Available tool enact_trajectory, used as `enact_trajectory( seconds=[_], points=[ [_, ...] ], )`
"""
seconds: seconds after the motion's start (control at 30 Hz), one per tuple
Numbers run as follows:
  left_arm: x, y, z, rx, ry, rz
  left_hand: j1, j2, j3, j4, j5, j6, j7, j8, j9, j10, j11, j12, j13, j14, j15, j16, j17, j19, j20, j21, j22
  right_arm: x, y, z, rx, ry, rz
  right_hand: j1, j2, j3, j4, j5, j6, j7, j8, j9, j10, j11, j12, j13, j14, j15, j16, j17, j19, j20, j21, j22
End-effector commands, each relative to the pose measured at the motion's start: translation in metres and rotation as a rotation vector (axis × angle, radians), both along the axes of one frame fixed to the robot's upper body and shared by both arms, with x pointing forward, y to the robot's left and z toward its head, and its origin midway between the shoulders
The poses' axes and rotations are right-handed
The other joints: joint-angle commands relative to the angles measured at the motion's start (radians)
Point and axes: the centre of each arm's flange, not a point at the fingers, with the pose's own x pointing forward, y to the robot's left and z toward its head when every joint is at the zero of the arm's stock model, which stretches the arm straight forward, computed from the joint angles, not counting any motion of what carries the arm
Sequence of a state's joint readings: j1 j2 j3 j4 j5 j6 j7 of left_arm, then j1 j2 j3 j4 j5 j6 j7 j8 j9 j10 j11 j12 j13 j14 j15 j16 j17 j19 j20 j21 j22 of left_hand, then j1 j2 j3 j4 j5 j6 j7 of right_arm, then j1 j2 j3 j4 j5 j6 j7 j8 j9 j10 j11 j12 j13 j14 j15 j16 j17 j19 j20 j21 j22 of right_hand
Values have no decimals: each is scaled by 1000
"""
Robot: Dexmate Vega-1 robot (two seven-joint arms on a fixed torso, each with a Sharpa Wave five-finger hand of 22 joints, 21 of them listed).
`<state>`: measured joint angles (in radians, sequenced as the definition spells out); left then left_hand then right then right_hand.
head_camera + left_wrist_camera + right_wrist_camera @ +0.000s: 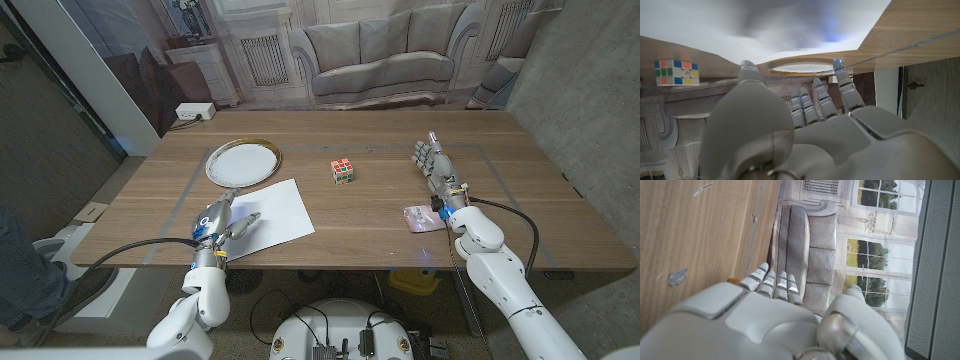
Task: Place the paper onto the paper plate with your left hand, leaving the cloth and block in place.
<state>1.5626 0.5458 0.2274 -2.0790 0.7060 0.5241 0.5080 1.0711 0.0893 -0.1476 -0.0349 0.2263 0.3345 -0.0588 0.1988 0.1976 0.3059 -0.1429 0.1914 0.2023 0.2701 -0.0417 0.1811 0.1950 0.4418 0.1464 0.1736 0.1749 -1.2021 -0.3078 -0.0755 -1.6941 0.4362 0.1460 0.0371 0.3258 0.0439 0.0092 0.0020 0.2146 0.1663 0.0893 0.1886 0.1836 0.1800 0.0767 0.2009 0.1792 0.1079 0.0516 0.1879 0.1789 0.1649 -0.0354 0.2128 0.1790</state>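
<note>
A white sheet of paper (265,214) lies on the wooden table near the front, left of centre. Just behind it sits the round paper plate (243,161), holding nothing. My left hand (221,222) is at the paper's left edge, fingers apart and holding nothing, its thumb reaching over the sheet. In the left wrist view the left hand (805,130) points toward the paper (765,25), the plate (805,66) and the coloured cube block (676,72). The block (343,171) stands at mid-table. A small pinkish cloth (420,218) lies right of it, beside my open right hand (436,165).
The table's front edge (330,262) runs close to the paper and the left hand. Bare wood (690,230) shows beside the right hand (770,315). A printed backdrop of a sofa stands behind the table. A person's leg is at the far left edge (25,265).
</note>
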Motion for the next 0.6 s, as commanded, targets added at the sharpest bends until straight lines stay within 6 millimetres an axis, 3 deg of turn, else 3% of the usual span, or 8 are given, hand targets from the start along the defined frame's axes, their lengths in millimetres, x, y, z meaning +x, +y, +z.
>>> enact_trajectory(
  seconds=[0.03,0.37,0.6],
  points=[
    [9,-8,-8,49,42,35,-4,0,-4,4,8,-2,-10,1,2,-7,-2,2,1,-6,-41,4,0,-9,-1,0,1,0,-1,-5,2,7,1,1,6,-7,3,-1,7,-7,6,4,8,-2,7,5,10,-3,-1,4,11,2,-4,5],
    [16,-13,-14,57,58,33,3,-3,-5,0,15,8,-12,6,1,1,-6,7,1,4,-54,10,-2,-14,-7,7,1,0,-1,-6,-1,8,4,2,6,-8,2,-1,7,-8,6,4,8,-1,7,5,10,-2,-1,4,10,3,-5,5],
    [18,-15,-16,59,64,28,48,10,12,-20,26,30,-12,14,0,18,0,14,0,12,-57,13,-3,11,-6,21,1,1,-1,-7,1,12,4,2,6,-8,2,-1,6,-8,5,4,9,-1,8,5,10,-2,-2,4,9,4,-6,5]
  ],
)
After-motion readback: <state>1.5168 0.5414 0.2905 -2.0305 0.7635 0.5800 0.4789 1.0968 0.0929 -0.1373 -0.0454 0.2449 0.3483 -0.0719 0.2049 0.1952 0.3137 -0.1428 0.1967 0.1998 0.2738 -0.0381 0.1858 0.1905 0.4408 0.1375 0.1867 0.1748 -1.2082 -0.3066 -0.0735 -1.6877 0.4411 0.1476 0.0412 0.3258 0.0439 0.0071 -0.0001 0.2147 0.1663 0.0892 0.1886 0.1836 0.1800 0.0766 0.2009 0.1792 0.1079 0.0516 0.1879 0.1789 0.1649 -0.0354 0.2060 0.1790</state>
